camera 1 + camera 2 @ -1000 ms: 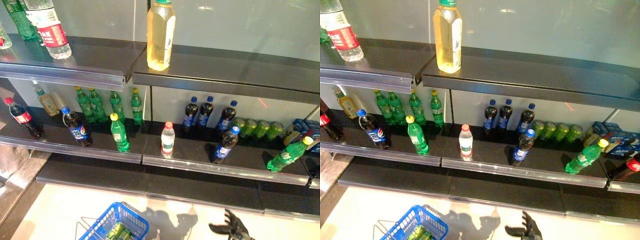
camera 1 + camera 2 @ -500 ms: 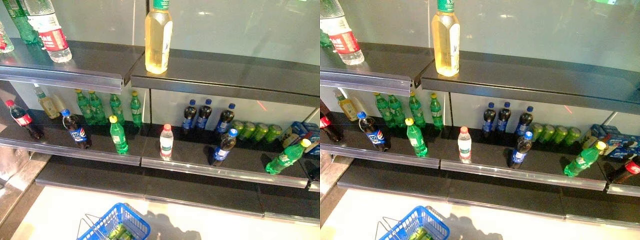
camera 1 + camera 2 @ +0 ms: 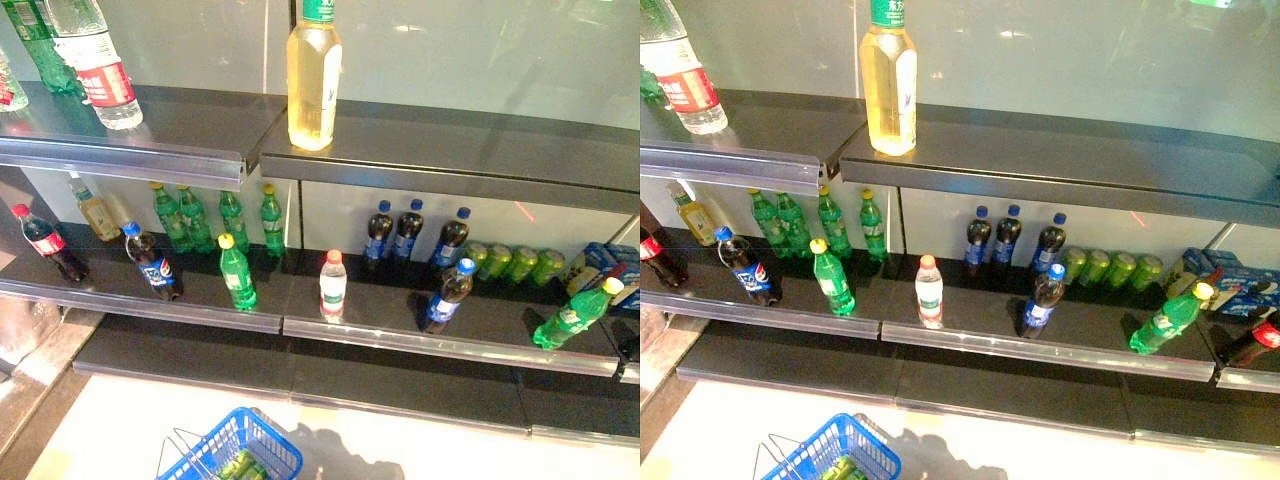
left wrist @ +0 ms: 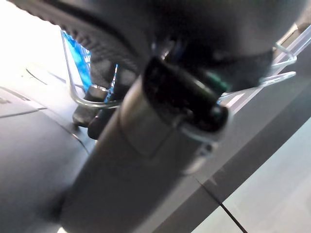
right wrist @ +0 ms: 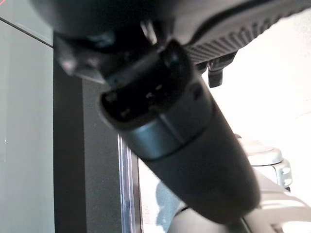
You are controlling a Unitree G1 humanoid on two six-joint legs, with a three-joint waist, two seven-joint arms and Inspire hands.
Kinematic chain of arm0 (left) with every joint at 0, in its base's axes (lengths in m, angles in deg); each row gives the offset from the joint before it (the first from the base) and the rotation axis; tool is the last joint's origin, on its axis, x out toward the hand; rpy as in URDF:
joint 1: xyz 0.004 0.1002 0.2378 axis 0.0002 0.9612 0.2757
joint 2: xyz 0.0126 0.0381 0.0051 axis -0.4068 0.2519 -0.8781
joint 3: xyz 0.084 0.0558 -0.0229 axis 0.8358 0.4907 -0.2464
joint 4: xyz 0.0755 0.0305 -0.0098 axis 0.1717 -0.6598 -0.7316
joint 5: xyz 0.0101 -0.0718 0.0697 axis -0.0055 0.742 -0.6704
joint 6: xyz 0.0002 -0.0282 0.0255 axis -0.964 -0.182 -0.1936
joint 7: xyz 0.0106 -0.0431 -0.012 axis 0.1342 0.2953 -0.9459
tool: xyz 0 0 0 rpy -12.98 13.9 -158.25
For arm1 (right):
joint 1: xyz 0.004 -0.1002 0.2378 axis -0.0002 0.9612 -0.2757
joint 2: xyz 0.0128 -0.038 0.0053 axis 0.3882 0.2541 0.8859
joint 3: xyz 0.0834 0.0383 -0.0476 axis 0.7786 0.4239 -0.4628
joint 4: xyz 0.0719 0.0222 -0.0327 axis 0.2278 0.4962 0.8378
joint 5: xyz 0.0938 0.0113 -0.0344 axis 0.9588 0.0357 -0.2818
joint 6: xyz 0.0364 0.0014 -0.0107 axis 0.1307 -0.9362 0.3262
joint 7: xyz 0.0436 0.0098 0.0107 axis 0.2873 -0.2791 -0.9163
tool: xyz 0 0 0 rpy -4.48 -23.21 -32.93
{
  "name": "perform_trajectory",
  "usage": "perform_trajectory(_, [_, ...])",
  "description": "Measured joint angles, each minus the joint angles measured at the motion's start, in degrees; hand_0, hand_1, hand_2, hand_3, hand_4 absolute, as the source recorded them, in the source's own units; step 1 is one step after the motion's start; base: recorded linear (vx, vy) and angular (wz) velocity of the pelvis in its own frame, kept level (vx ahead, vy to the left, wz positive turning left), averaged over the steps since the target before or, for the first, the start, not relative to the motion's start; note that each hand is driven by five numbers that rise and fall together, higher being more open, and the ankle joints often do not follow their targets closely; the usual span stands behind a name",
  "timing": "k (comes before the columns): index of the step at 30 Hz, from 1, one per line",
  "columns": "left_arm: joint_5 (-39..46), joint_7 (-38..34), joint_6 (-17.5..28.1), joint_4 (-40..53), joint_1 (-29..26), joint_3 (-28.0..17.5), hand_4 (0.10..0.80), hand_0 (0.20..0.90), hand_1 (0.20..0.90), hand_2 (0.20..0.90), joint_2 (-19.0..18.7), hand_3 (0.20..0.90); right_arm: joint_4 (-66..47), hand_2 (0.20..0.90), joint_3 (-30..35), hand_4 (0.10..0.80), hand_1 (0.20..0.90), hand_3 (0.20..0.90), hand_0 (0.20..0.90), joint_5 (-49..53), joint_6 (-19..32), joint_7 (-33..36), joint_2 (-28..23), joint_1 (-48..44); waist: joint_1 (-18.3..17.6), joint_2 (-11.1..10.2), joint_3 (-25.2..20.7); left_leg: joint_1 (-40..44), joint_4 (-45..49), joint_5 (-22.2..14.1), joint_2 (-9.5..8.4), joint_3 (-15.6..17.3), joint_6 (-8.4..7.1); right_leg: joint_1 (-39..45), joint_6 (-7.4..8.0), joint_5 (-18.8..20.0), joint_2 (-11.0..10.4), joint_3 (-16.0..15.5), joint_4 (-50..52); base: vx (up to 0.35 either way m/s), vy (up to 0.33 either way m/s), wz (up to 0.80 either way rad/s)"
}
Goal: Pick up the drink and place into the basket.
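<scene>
Two hands sit out of the eye views; the left hand's fingers are closed, the state of the right hand's cannot be told. Left of the water bottle (image 3: 332, 285) stands a green drink (image 3: 238, 272); below-left, the basket (image 3: 232, 456) holds green drinks.

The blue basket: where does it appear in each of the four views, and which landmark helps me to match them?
Left eye view: blue basket at the bottom edge, left of centre, on the floor below the shelves.
Right eye view: at the bottom edge, further left.
Left wrist view: only a blue strip of it and its wire handles show behind the left hand.
Right wrist view: not in it.
Shared landmark: the tall yellow bottle on the top shelf, seen in both eye views.
</scene>
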Motion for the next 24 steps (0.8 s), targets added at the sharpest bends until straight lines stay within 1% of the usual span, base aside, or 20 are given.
perform_trajectory(4, [0.1,0.0,0.0,0.0,-0.1,0.2,0.100,0.300,0.300,0.300,0.0,0.200,0.2,0.900,0.0,0.800,0.900,0.900,0.900,-0.1,-0.8,-0.5,-0.4,-0.1,0.0,0.1,0.1,-0.7,0.0,0.0,0.07,0.0,-0.06,-0.4,0.03,0.0,0.0,0.1,0.0,-0.020,-0.013,-0.01])
perform_trajectory(6, [0.2,0.2,0.1,0.0,-0.6,0.5,0.100,0.300,0.300,0.300,0.0,0.200,0.2,0.900,-0.1,0.800,0.900,0.900,0.900,-0.2,-0.8,-0.5,-0.5,-0.3,0.1,0.3,0.1,-2.1,0.0,0.0,0.11,0.0,-0.44,-2.0,0.19,0.1,0.1,0.1,0.0,-0.162,-0.008,-0.02])
perform_trajectory(8, [0.4,0.2,0.2,0.0,-1.4,1.2,0.100,0.300,0.300,0.300,0.1,0.200,0.6,0.900,-0.4,0.800,0.900,0.900,0.900,-0.2,-0.8,-0.5,-0.9,-0.9,0.2,0.7,0.5,-4.3,0.3,0.7,0.14,0.0,-0.54,-4.2,-0.11,0.7,0.2,0.2,0.0,-0.275,-0.005,-0.01])
perform_trajectory(9, [0.5,0.2,0.3,0.0,-2.9,2.2,0.100,0.300,0.300,0.300,0.2,0.200,1.4,0.900,-0.4,0.800,0.900,0.900,0.900,-0.2,-0.9,-0.4,-1.0,-2.4,0.3,1.2,1.2,-6.5,0.4,1.5,0.12,-0.1,-0.54,-6.6,0.16,1.5,0.2,0.2,0.1,-0.265,0.000,0.00])
perform_trajectory(10, [0.7,0.2,0.4,0.0,-3.7,2.7,0.100,0.300,0.300,0.300,0.2,0.200,1.8,0.900,-0.5,0.800,0.900,0.900,0.900,-0.1,-0.8,-0.4,-1.1,-3.0,0.3,1.5,1.7,-7.9,0.4,1.9,0.09,-0.3,-0.56,-8.1,0.05,1.8,0.2,0.2,0.0,-0.288,-0.004,0.06])
perform_trajectory(11, [1.5,0.4,0.8,0.2,-6.0,2.7,0.100,0.300,0.300,0.300,0.5,0.200,2.1,0.900,-0.4,0.800,0.900,0.900,0.900,0.2,-0.8,-0.3,-1.4,-5.3,0.4,1.9,4.3,-10.1,0.5,2.8,-0.04,-0.6,-0.39,-9.7,0.13,2.7,0.2,0.1,0.2,-0.254,-0.006,0.07])
perform_trajectory(13, [3.6,0.4,1.8,1.2,-10.9,3.1,0.100,0.300,0.300,0.300,1.2,0.200,2.2,0.900,-0.6,0.800,0.900,0.900,0.900,0.8,-0.8,0.0,-2.6,-10.2,0.3,3.7,10.4,-14.2,0.5,4.5,-0.26,-0.8,-0.15,-13.8,0.12,4.4,0.4,0.1,0.3,-0.262,-0.020,0.07])
perform_trajectory(14, [4.3,0.3,2.0,1.2,-12.0,3.2,0.100,0.300,0.300,0.300,1.5,0.200,2.1,0.900,-0.8,0.800,0.900,0.900,0.900,0.9,-0.8,0.2,-3.0,-11.4,0.4,4.2,11.5,-15.3,0.5,4.9,-0.28,-0.9,-0.09,-14.8,0.10,5.1,0.4,0.1,0.3,-0.151,-0.027,0.04])
perform_trajectory(15, [5.7,0.3,2.4,1.7,-14.7,3.7,0.100,0.300,0.300,0.300,1.7,0.200,2.1,0.900,-1.5,0.800,0.900,0.900,0.900,1.0,-0.8,0.5,-3.6,-13.8,0.4,4.8,14.4,-17.0,0.5,5.6,-0.31,-0.9,-0.10,-16.5,0.05,5.8,0.4,0.2,0.3,-0.080,-0.026,0.02])
perform_trajectory(16, [6.6,0.1,2.4,2.2,-16.4,3.7,0.100,0.300,0.300,0.300,1.9,0.200,2.0,0.900,-1.5,0.800,0.900,0.900,0.900,1.1,-0.8,0.7,-3.8,-15.6,0.3,5.0,16.9,-17.1,0.5,5.8,-0.28,-1.0,-0.15,-16.6,0.03,5.9,0.4,0.2,0.3,-0.073,-0.016,0.00])
perform_trajectory(18, [7.3,-0.5,2.4,3.0,-16.9,3.9,0.100,0.300,0.300,0.300,2.2,0.200,1.7,0.900,-1.7,0.800,0.900,0.900,0.900,2.2,-0.6,0.8,-3.7,-16.2,0.2,4.6,18.1,-17.6,0.5,5.8,-0.12,-1.0,-0.21,-17.1,-0.05,6.0,0.6,0.2,0.3,-0.136,-0.005,-0.02])
perform_trajectory(20, [8.7,-0.4,2.8,4.6,-17.4,4.8,0.100,0.300,0.300,0.300,2.2,0.200,0.7,0.900,-1.6,0.800,0.900,0.900,0.900,3.8,1.1,1.4,-3.9,-16.7,0.2,4.4,19.9,-19.0,0.5,6.0,-0.16,-1.0,-0.37,-18.6,-0.14,6.0,0.7,0.2,0.3,-0.159,-0.001,-0.02])
perform_trajectory(22, [9.8,-0.5,3.0,5.0,-19.3,5.0,0.100,0.300,0.300,0.300,2.3,0.200,0.6,0.900,-1.6,0.800,0.900,0.900,0.900,5.4,2.6,2.1,-3.9,-18.2,0.2,4.5,22.6,-19.8,0.5,6.4,-0.30,-1.0,-0.35,-19.4,-0.27,6.3,0.8,0.3,0.4,-0.131,-0.018,-0.01])
perform_trajectory(23, [10.4,-0.5,3.1,5.1,-19.9,5.0,0.100,0.300,0.300,0.300,2.3,0.200,0.1,0.900,-1.6,0.800,0.900,0.900,0.900,6.2,3.5,2.2,-3.9,-18.5,0.2,4.5,23.5,-19.9,0.5,6.5,-0.25,-1.0,-0.37,-19.5,-0.28,6.3,0.8,0.3,0.4,-0.102,-0.015,0.01])
perform_trajectory(24, [10.4,-0.5,3.8,5.2,-20.9,5.1,0.100,0.300,0.300,0.300,2.1,0.200,-0.7,0.900,-1.7,0.800,0.900,0.900,0.900,7.4,5.6,2.6,-4.0,-18.9,0.2,4.6,24.5,-20.8,0.7,6.5,-0.22,-1.1,-0.42,-20.4,-0.31,6.3,0.9,0.2,0.5,-0.152,-0.010,0.01])
